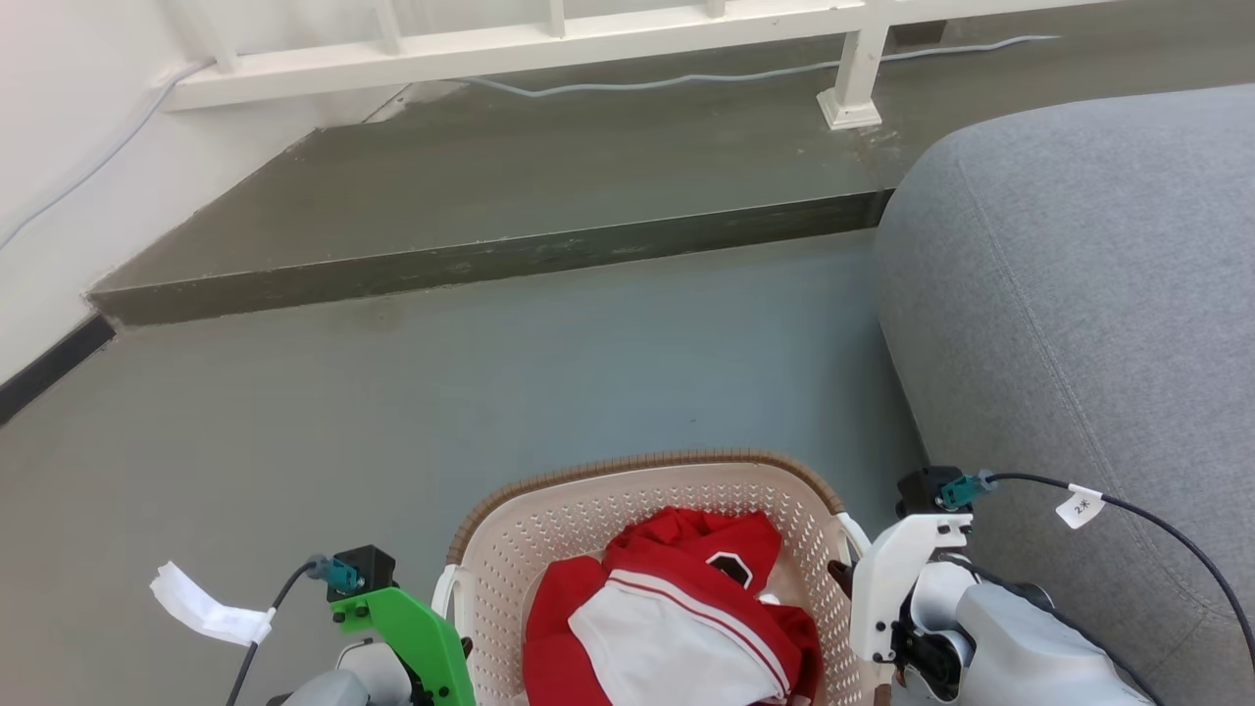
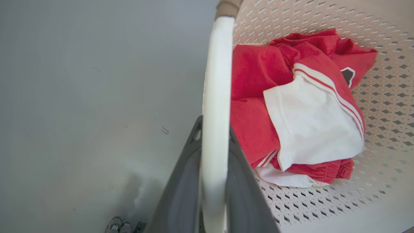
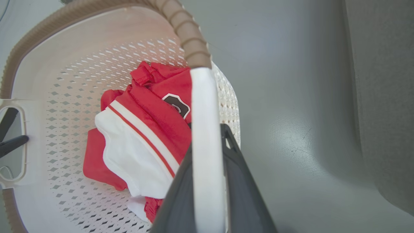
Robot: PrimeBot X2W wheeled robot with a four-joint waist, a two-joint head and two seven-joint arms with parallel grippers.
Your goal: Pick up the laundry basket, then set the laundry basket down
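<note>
Left gripper clamped on basket's left handle; right gripper clamped on right handle. Basket on or over floor, beside sofa; contact unclear. Judged: carry step. Next: lower level, arms together.

Bright even light, soft shadows; wrist views warped at edges, foreground prob. blurred.

Grey floor; a grey sofa stands on it; raised step beyond.

laundry basket 1 | white handles 2 | end effectors 2 | sofa 1
</note>
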